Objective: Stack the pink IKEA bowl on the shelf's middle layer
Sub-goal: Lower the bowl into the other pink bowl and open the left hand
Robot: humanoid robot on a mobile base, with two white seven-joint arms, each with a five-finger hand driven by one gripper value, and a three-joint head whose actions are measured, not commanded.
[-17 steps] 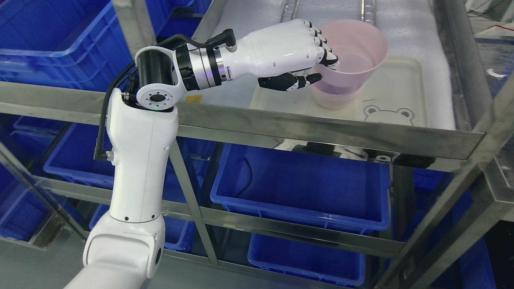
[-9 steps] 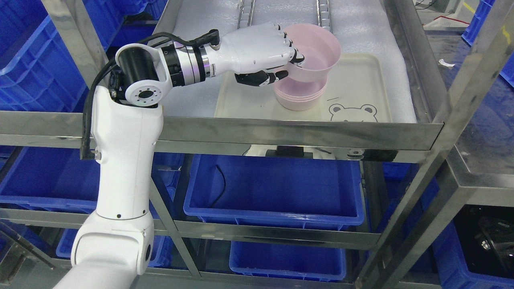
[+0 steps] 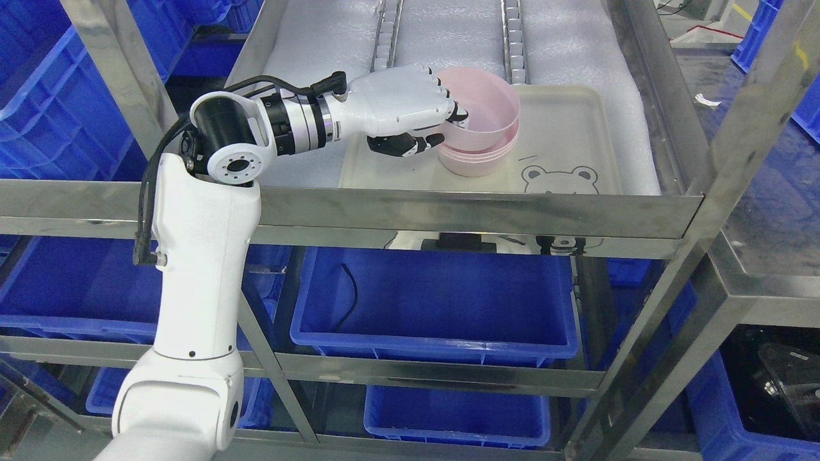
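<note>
Bottom of frame: blue bins (image 3: 435, 307) on lower shelves, steel front rail (image 3: 448, 214) crossing frame middle.

Left arm rises from lower left, reaches over rail. Left hand (image 3: 410, 112) fingers curled over near rim of pink bowl (image 3: 483, 109), thumb under, so gripping it.

Bowl upper centre, sitting low in pink stack (image 3: 477, 160) on cream tray (image 3: 576, 128). Looks nearly seated, maybe slight tilt.

Left to do, my guess: let go, pull hand out.

Room: open foam left of tray for retreat, rail close under wrist. Right hand not visible.
</note>
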